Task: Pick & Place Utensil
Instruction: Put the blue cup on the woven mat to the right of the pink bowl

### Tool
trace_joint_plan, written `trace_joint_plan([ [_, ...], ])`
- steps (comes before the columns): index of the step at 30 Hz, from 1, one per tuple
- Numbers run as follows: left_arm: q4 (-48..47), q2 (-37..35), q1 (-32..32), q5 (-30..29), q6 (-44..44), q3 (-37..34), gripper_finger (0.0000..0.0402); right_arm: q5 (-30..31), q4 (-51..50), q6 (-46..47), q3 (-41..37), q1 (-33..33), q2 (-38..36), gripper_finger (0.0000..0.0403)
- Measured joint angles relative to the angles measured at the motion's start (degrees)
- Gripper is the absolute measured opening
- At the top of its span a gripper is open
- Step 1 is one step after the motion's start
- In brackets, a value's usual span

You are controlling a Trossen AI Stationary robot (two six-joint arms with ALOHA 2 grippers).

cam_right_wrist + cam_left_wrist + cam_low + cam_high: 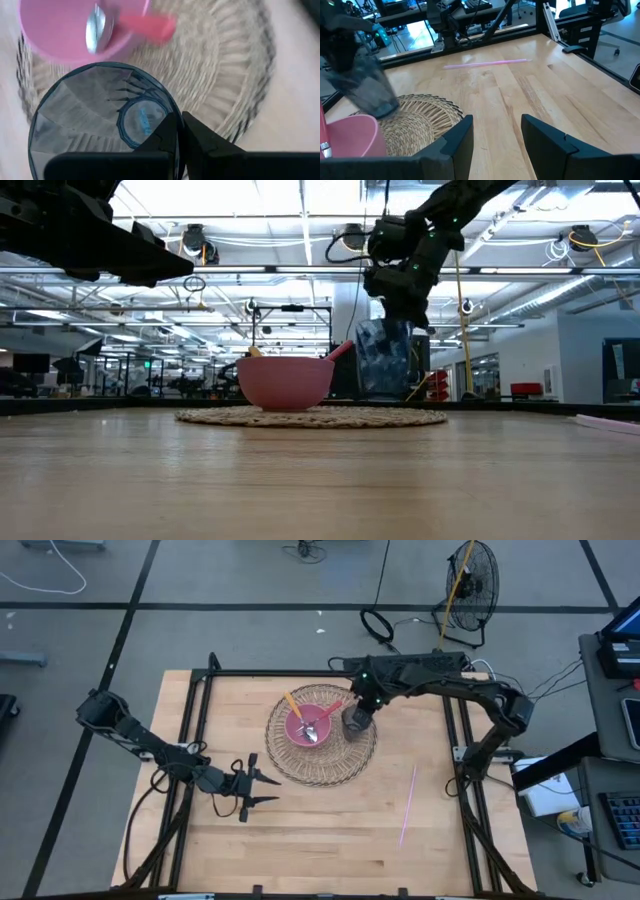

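The right gripper has its two dark fingers pinched on the rim of a dark, faceted, see-through plastic tumbler, one finger inside the wall and one outside. From where I stand the tumbler hangs a little above the round woven straw mat, not resting on it. Seen from overhead, it sits at about three o'clock on the mat, just beside the small pink plastic bowl at the mat's middle.

Inside the bowl lies a metal fork with a red-pink handle, its handle pointing out toward two o'clock, and an orange-yellow stick-like utensil leaning out over the rim at eleven o'clock. So those utensils look already placed.

Farther out, a long thin pink straw lies flat on the bare wooden table at about four o'clock from the mat, well apart from it and untouched. My guess is that this is what remains: the tumbler needs setting down, then the straw collected.

The left gripper waits at seven o'clock from the mat, near its edge, hovering with its fingers partly open and nothing between them.
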Motion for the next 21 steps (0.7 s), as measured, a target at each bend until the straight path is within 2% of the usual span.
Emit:
trace_joint_plan([
  [6, -0.01, 0.0, 0.0, 0.0, -0.27, 0.0, 0.017, 0.3, -0.57, 0.1, -0.07, 0.55, 2.71, 0.0006],
  [21, -0.83, 0.0, 0.0, -0.12, 0.18, 0.0, 0.017, 1.87, 0.75, 0.1, -0.05, 0.7, 2.08, 0.0006],
])
